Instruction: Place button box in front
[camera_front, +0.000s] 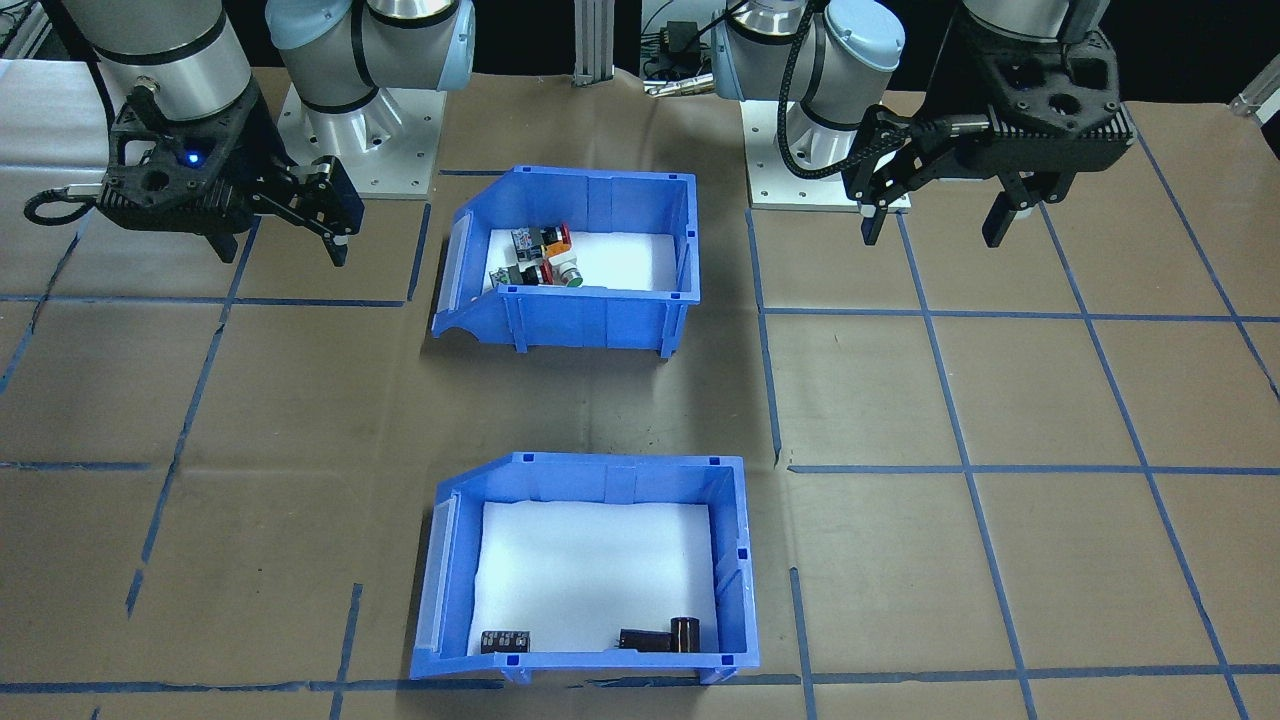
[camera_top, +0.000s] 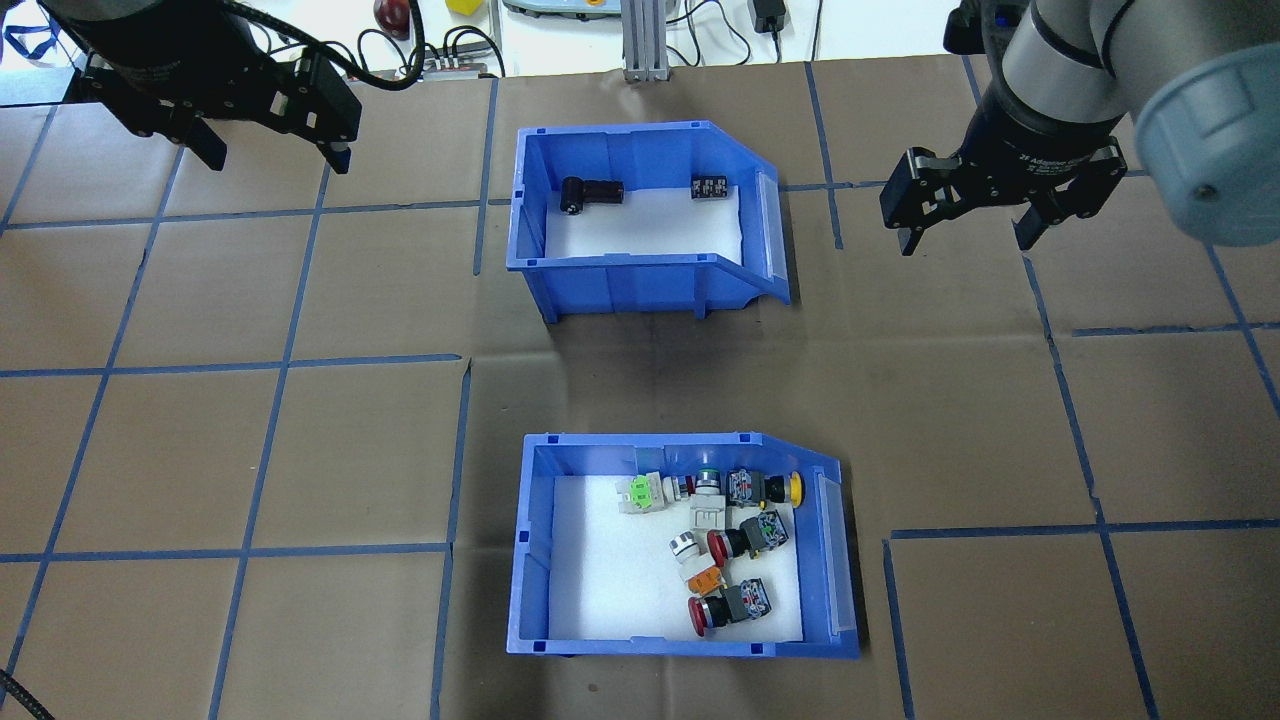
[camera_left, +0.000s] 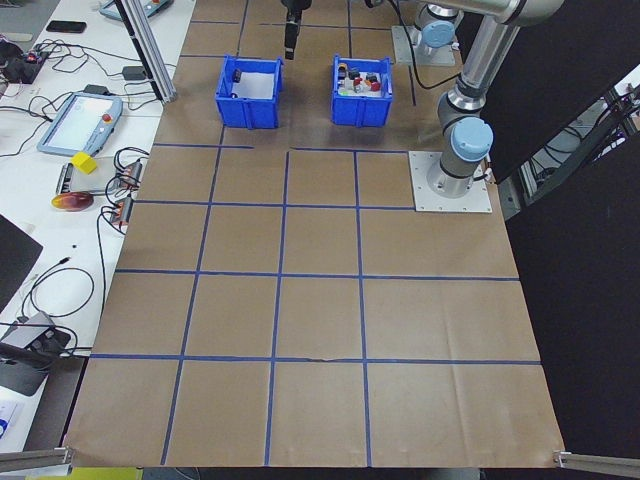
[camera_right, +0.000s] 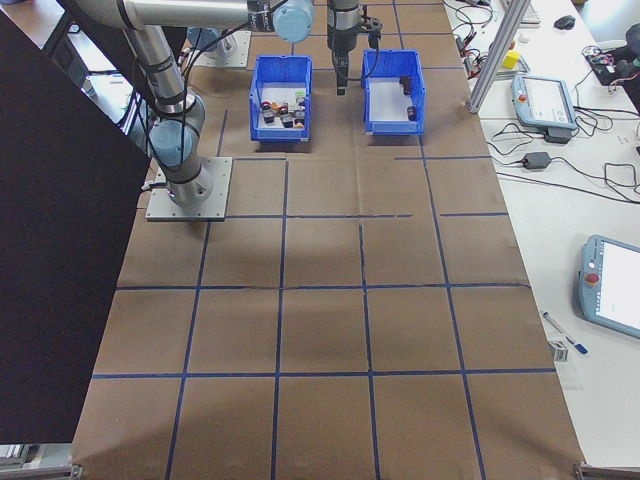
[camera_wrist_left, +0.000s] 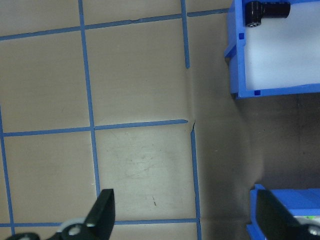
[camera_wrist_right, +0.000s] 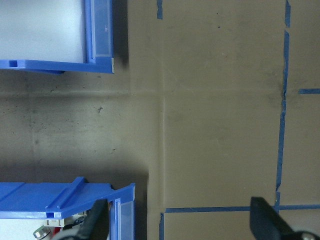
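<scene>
Left gripper (camera_top: 268, 155): fingers apart, holding nothing, high up. Button box (camera_top: 530, 560) sits on table, below and right of it, near robot. Right gripper (camera_top: 968, 232): fingers apart, empty, box below and left. Neither arm clearly nearer.

We count two blue bins on counter (camera_top: 300, 440): button box (camera_top: 530, 560) and capacitor bin (camera_top: 640, 270). In button box, roughly eight push-button switches (camera_top: 725, 545), clustered and overlapping, exact number hard to fix; two red caps, one yellow, one green, one orange among them. In capacitor bin, two dark cylindrical capacitors (camera_top: 590, 192) plus one small dark block (camera_top: 708, 187). Two arms, two claws: left claw (camera_top: 270, 155), right claw (camera_top: 970, 240).
</scene>
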